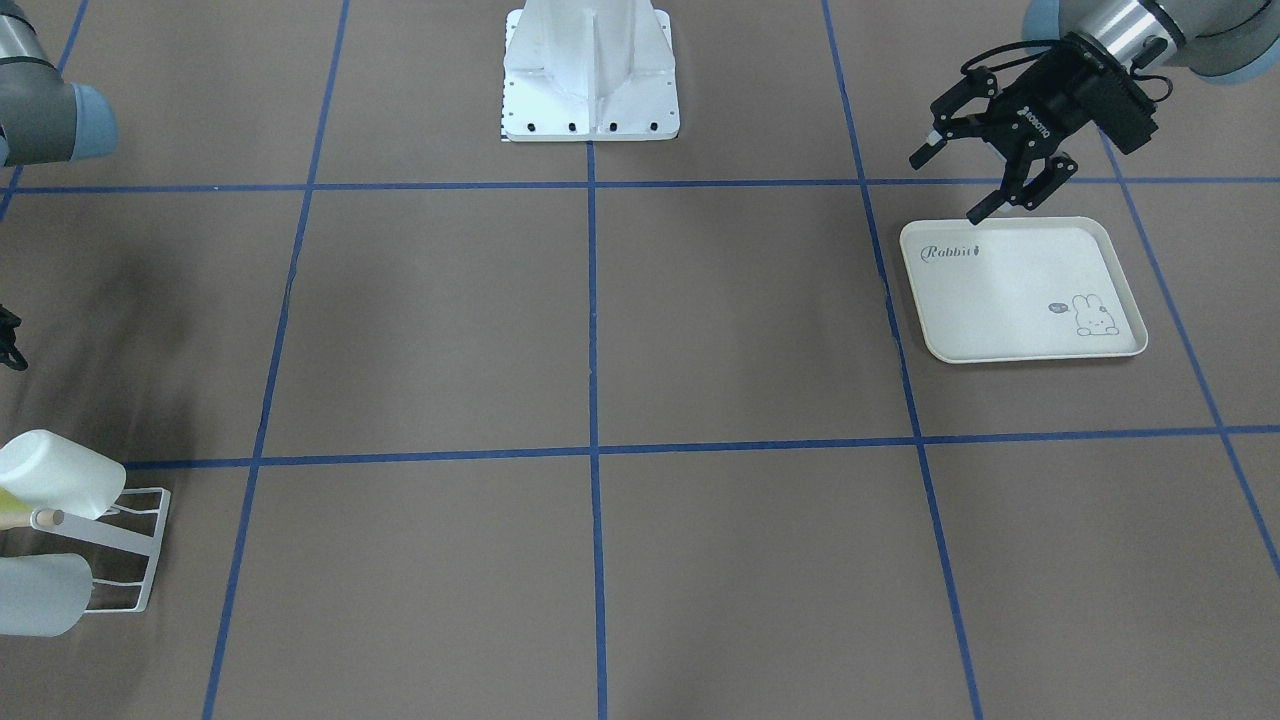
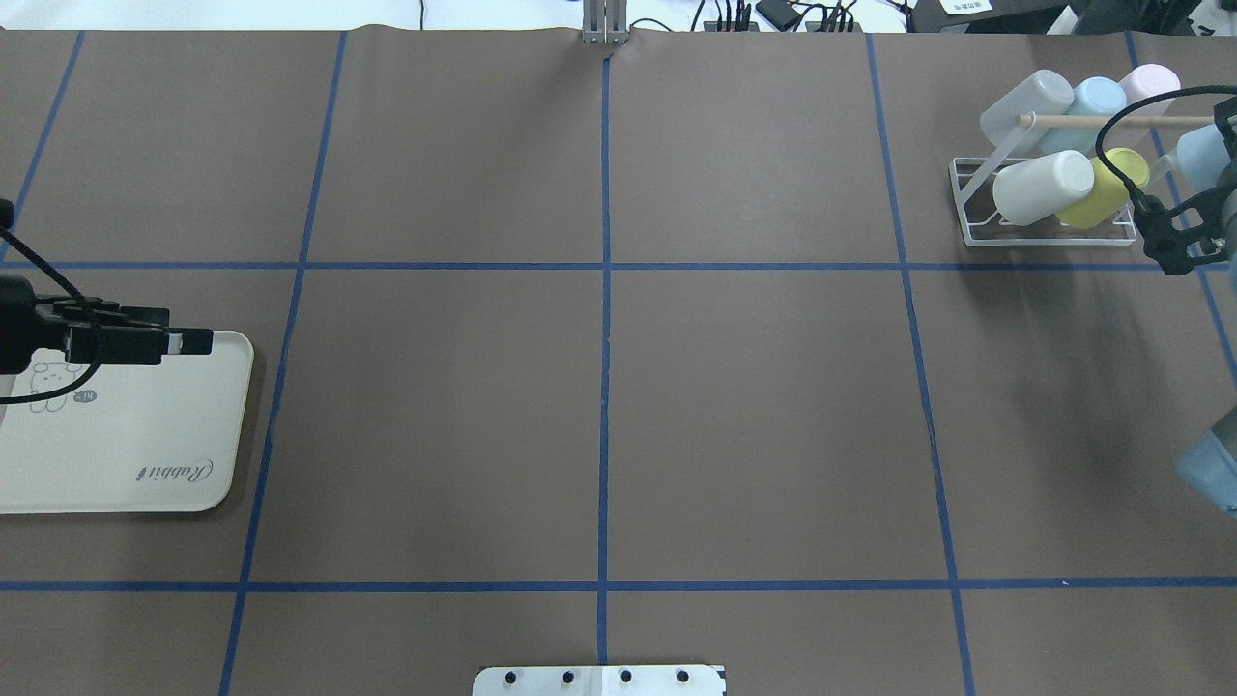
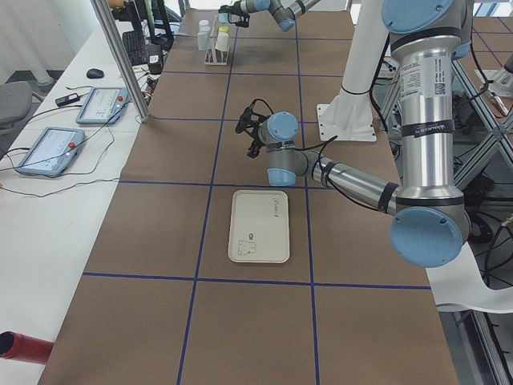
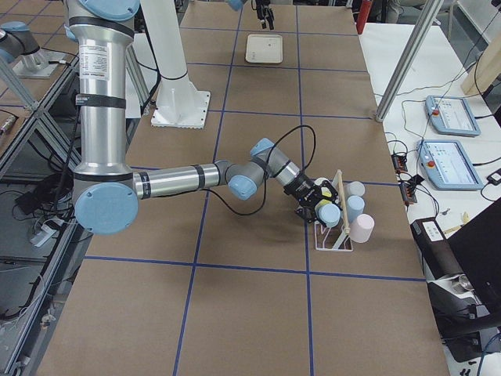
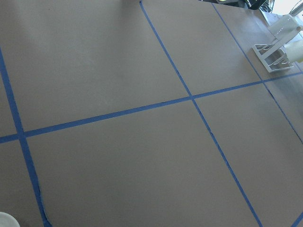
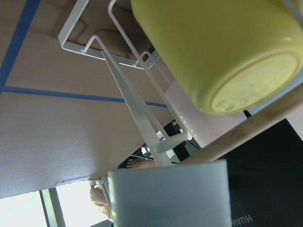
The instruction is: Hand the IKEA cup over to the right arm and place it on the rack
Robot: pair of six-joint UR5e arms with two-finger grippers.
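Five cups sit on the white rack near the table's far right corner. A sixth, the pale blue cup, is at the rack's right end, close against the right gripper. Its fingers pinch the cup. The left gripper hangs spread wide and empty over the edge of the rabbit tray.

Opposed exterior views, shared rack
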